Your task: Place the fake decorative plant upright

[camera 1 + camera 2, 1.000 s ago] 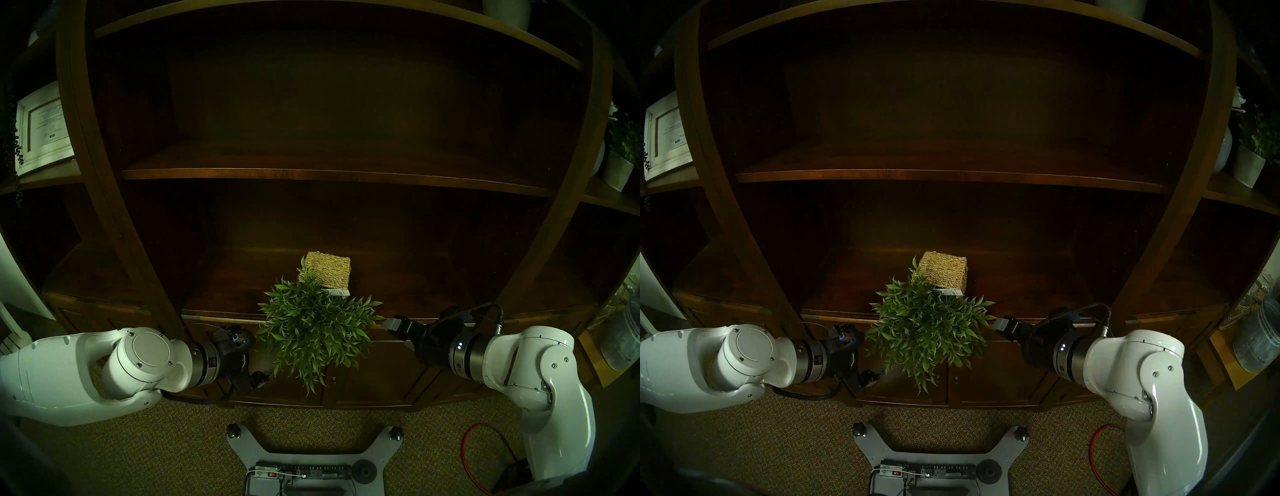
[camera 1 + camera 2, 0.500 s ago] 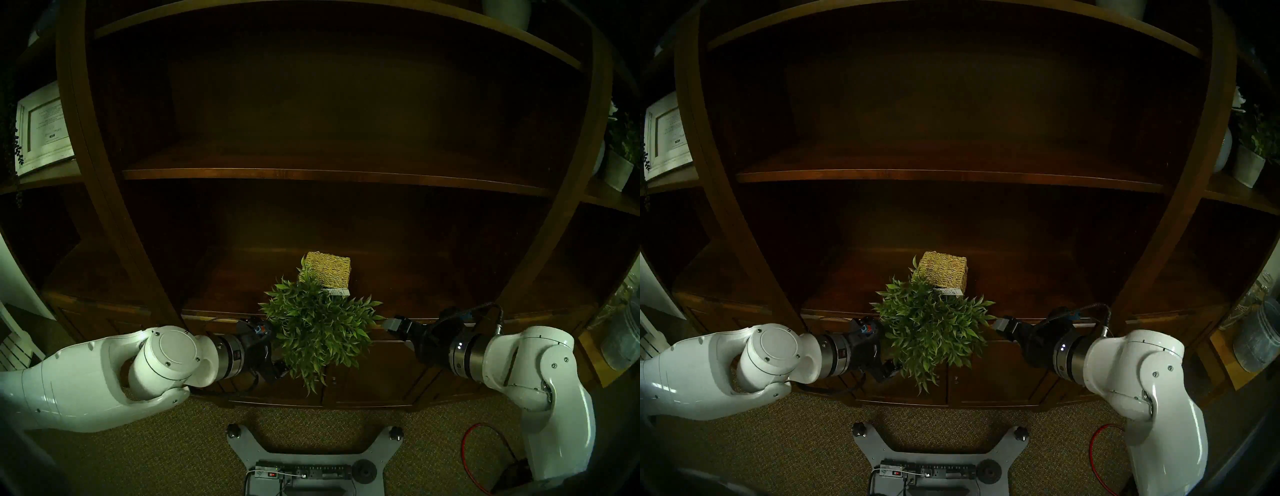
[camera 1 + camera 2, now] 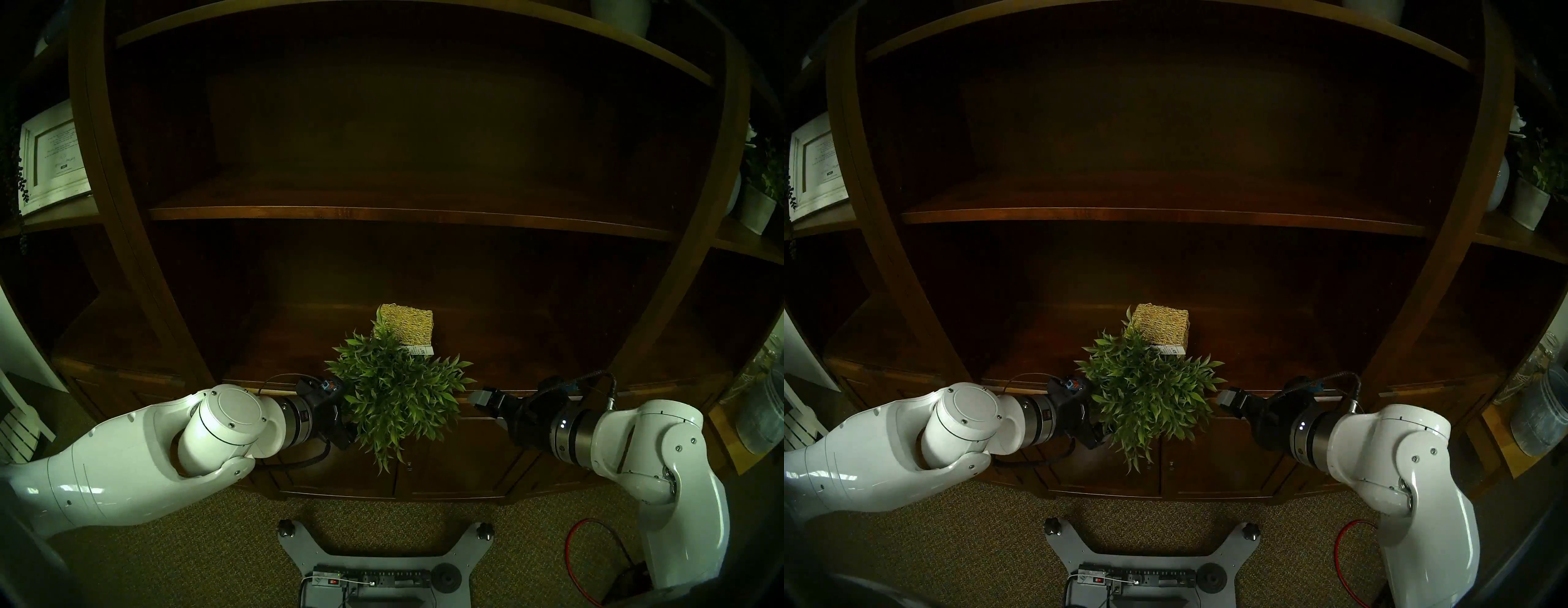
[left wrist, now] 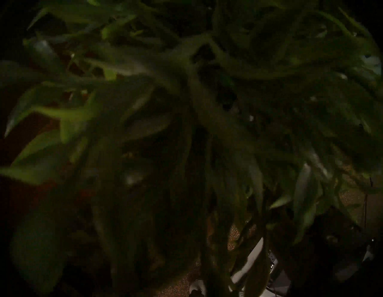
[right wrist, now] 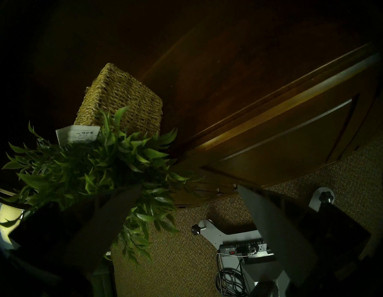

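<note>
Lying on its side on the lower shelf of the dark wooden bookcase, one fake decorative plant occupies the lower centre of both head views. Its woven straw cube pot points toward the back of the shelf; one white tag shows at the pot's mouth. The green foliage hangs out past the shelf's front edge, above the cabinet doors.

Two arms are in view. The left hand, at lower centre-left of the head views, is pushed in among the leaves on the plant's left side. Its fingertips are hidden there, and the left wrist view shows only blurred, dark leaves, but the hand is spread wide open.

The right hand, at lower centre-right of the head views, sits just beside the outer leaf tips on the plant's right side. Its two fingers stand wide apart in the right wrist view, with nothing held between them.

One framed picture stands at upper left. One flowering plant in a pale pot stands at the right edge.
</note>
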